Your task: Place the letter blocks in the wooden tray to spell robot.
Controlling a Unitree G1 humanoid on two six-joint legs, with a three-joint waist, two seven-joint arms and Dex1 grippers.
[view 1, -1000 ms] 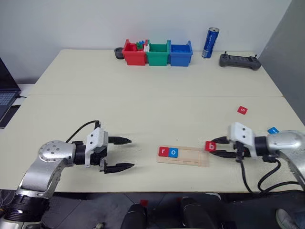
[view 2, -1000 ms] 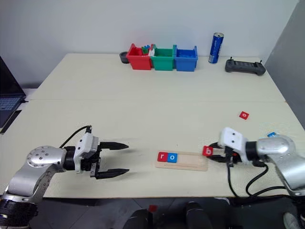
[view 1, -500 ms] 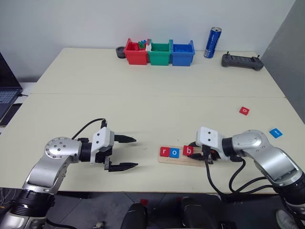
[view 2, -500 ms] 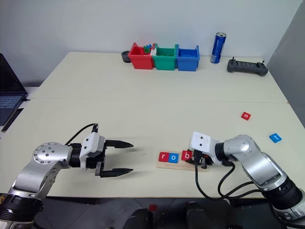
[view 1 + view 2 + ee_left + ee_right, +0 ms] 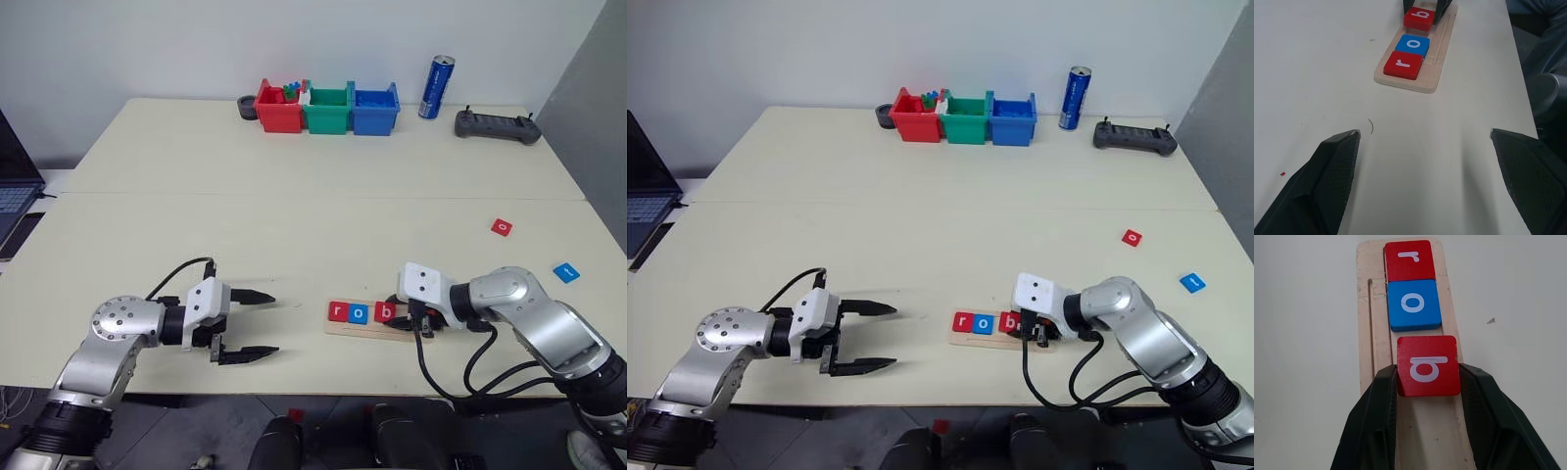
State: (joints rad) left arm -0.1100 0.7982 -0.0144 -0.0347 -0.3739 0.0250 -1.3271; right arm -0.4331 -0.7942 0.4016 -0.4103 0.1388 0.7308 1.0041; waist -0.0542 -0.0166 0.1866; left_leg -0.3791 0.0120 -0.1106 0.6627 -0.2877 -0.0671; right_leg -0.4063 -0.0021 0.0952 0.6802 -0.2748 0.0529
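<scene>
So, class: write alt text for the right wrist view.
The right gripper grips a red "b" block over the wooden tray, just behind a blue "o" block and a red "r" block already seated.

Bright, even light (soft shadows), sharp focus.

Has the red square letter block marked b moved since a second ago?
Yes. The red b block, gripped by the right gripper, went from off the pale wooden tray's right end to over it, beside the blue o block.
</scene>
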